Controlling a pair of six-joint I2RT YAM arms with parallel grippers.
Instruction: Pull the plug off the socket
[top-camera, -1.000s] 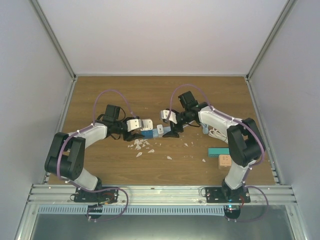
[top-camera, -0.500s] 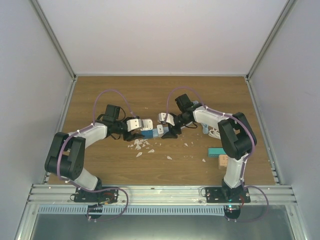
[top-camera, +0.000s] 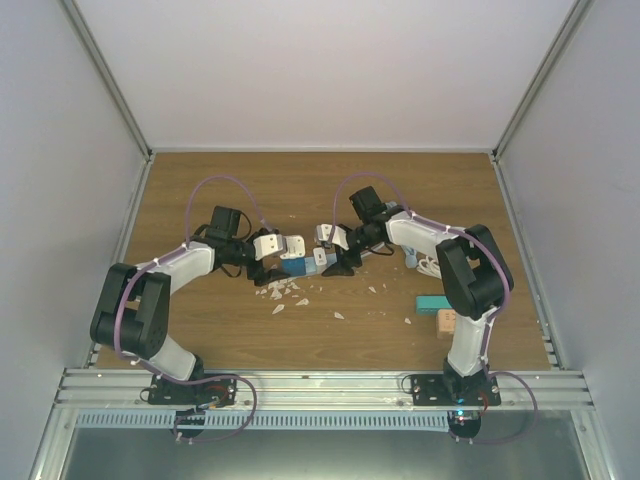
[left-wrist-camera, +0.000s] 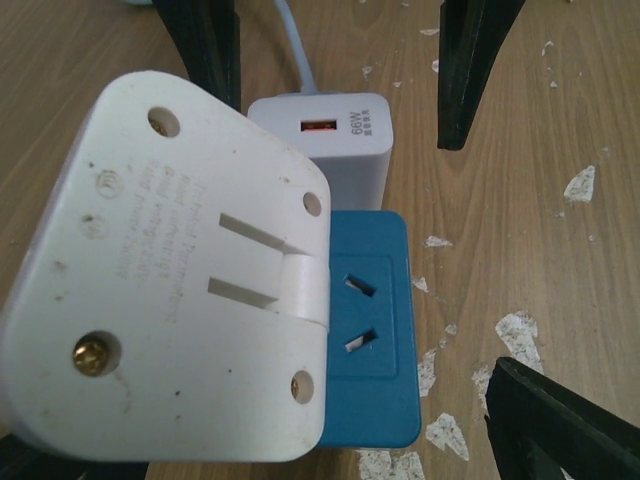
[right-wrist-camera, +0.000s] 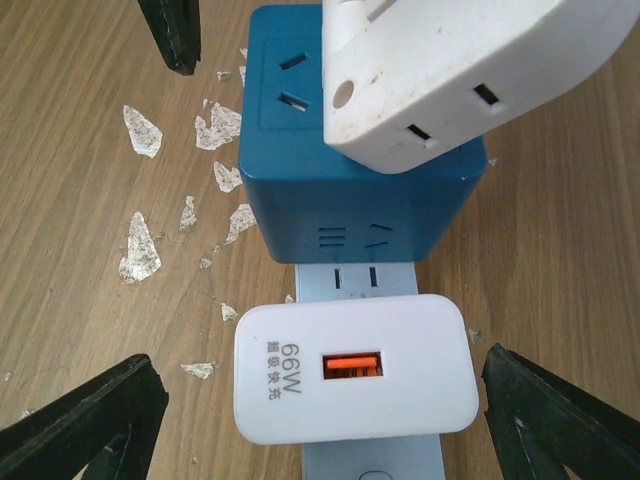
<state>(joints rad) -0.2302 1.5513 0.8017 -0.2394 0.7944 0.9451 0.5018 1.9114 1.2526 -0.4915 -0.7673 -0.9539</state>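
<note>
Blue socket cube (left-wrist-camera: 370, 330) had white plug adapter (left-wrist-camera: 170, 290) tilted on top, slots empty, between the left gripper (top-camera: 285, 258) jaws, which were spread wide; contact unclear. 66W charger (right-wrist-camera: 352, 385) sat just beyond cube, untouched between the right gripper (right-wrist-camera: 322, 355) jaws, also released.

The counter (right-wrist-camera: 60, 200) is brown wood grain, speckled with white flakes (right-wrist-camera: 141, 131). The socket cube (right-wrist-camera: 360, 200) is deep blue; the adapter (left-wrist-camera: 160, 280) on it is white with 1 brass-coloured screw. The plug (right-wrist-camera: 350, 385) is white with grey "66W" print and an orange port, over a pale blue strip (right-wrist-camera: 365, 280). A teal block (top-camera: 437, 302) adjoins a tan one (top-camera: 448, 322). The arms (top-camera: 185, 265) are white and black with purple cables (top-camera: 225, 184).
</note>
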